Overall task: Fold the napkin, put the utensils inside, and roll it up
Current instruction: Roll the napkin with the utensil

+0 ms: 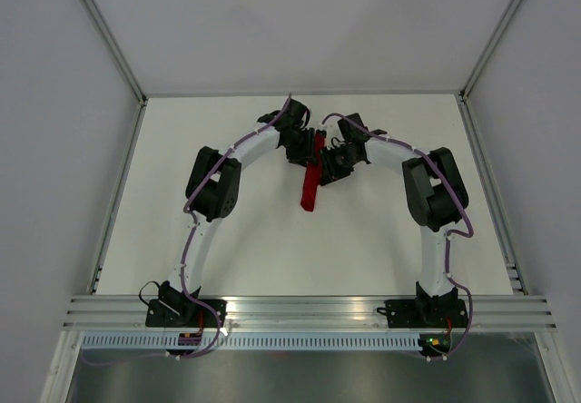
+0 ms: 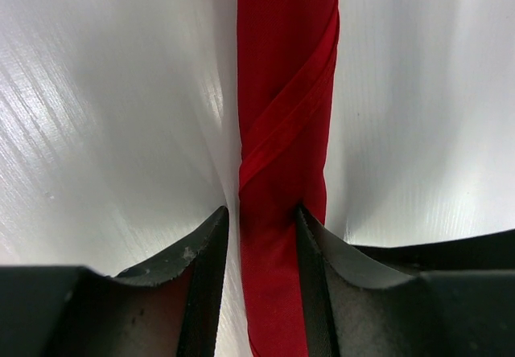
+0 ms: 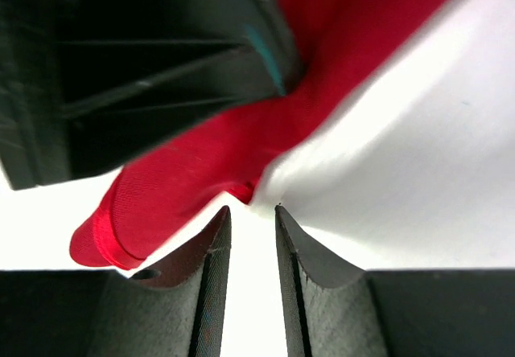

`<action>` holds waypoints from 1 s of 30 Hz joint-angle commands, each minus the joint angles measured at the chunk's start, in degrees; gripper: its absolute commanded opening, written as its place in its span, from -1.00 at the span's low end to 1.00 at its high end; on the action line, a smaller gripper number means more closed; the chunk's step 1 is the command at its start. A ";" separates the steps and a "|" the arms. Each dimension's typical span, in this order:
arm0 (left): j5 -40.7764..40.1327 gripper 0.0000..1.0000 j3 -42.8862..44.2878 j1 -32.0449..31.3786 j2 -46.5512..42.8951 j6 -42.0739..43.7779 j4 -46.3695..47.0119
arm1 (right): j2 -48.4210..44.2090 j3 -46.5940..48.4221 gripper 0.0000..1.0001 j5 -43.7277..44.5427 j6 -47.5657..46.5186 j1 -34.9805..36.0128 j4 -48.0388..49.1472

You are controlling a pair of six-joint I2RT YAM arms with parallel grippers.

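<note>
The napkin [image 1: 310, 187] lay rolled into a slim red tube on the tabletop [image 1: 381, 240], its long axis running from near to far, the far end between the two hands. The left hand [image 2: 261, 220] stood half open astride the roll, one finger [image 2: 315, 244] touching it and a sliver of gap at the other. The right hand [image 3: 252, 212] was narrowly open and empty, its tips just beside the roll.

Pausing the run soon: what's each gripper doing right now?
Left gripper: straddles the napkin, clamp unclear.
Right gripper: slightly open, empty.
</note>
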 commanded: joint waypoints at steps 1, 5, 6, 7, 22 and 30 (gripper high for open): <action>0.02 -0.11 -1.45 -0.02 -3.52 -0.41 -0.36 | -1.90 0.94 -0.30 2.75 -1.53 -0.93 -3.10; 0.81 -0.08 -1.62 -0.02 -4.84 -0.59 0.43 | -1.90 1.20 -0.29 2.75 -2.06 -1.01 -3.36; 0.98 -0.07 -1.80 -0.02 -5.19 -0.59 0.87 | -1.99 1.20 -0.29 2.75 -2.06 -0.93 -3.27; 1.25 -0.07 -2.06 -0.02 -5.63 -0.50 1.22 | -2.08 1.11 -0.30 2.75 -2.23 -0.93 -3.19; 0.72 -0.01 -7.33 1.82 -17.83 1.52 7.02 | -6.11 2.87 -0.13 -1.55 -1.79 -5.49 -2.40; 1.78 -0.01 -25.93 5.52 -36.02 1.70 13.70 | -13.94 2.25 -0.03 -3.92 -2.06 -10.24 -0.20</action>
